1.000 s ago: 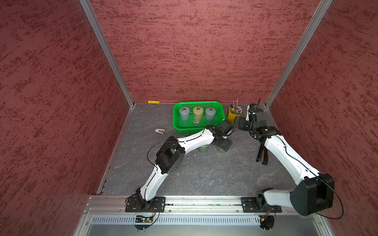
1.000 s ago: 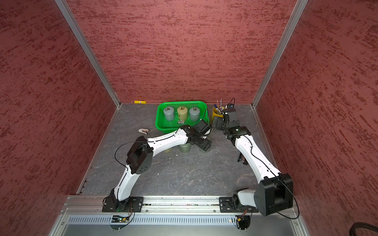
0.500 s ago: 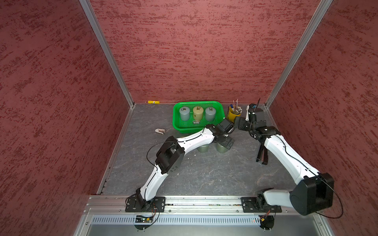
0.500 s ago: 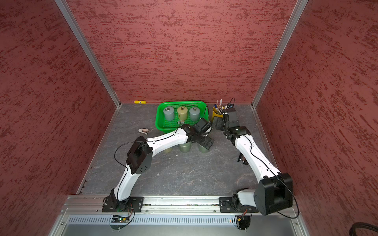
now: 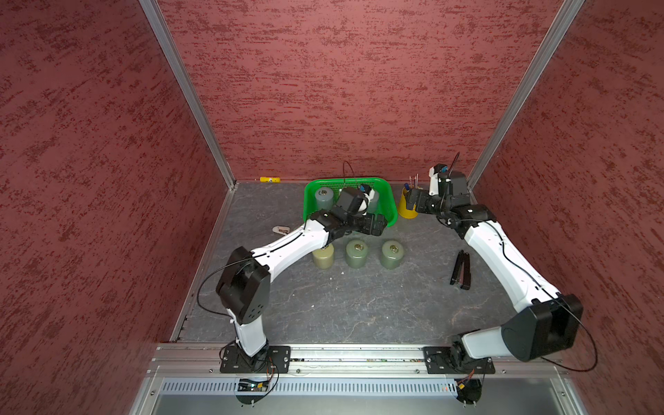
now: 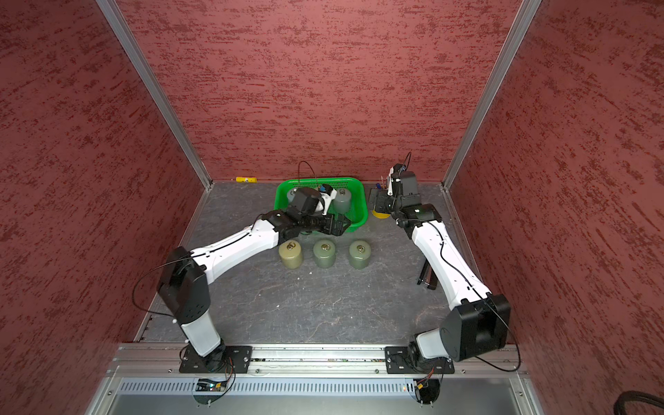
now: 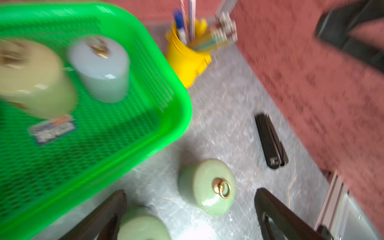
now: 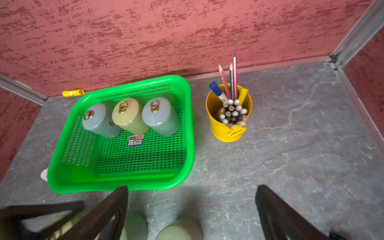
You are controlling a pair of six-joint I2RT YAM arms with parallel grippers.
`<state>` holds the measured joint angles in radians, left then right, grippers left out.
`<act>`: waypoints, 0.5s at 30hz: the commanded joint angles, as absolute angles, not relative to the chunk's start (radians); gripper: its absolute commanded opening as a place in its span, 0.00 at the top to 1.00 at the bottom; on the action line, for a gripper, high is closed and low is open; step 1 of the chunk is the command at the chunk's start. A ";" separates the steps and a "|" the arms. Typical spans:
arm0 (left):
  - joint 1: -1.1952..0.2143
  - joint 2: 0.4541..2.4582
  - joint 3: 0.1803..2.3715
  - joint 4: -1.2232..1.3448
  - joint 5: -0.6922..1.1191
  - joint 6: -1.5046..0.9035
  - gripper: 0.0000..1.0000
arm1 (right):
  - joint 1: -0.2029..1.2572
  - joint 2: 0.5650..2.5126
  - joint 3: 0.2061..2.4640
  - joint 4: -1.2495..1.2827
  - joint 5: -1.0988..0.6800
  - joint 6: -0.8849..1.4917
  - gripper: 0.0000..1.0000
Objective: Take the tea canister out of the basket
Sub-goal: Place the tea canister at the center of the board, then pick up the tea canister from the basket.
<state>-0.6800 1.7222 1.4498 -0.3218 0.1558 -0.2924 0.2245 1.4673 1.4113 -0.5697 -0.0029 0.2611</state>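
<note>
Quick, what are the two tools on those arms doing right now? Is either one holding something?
Left tool: open, holding nothing.
Right tool: open, holding nothing.

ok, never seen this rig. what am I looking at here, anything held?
Two white-and-black robot arms on a front rail, each ending in a two-finger gripper. Two pictures look down from overhead, nearly identical; two come from wrist cameras. On the grey table: a bright green perforated plastic basket holding three round lidded jars, two grey canisters and one cream canister; two pale green canisters and one cream canister in a row in front; a yellow bucket of pens; a black stapler. The left gripper and right gripper are both open, holding nothing.
</note>
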 commanded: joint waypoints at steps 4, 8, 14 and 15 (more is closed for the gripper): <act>-0.590 1.575 1.361 -0.307 0.130 -0.292 0.00 | 0.283 1.666 1.598 -0.713 -0.072 0.271 0.01; -0.519 1.517 1.302 -0.350 0.104 -0.287 0.00 | 0.336 1.810 1.765 -0.801 -0.039 0.267 0.01; -0.433 1.422 1.196 -0.376 0.108 -0.292 0.00 | 0.366 2.024 2.040 -0.943 -0.023 0.262 0.01; -0.419 1.411 1.181 -0.380 0.111 -0.295 0.00 | 0.372 2.054 2.077 -0.958 -0.016 0.258 0.01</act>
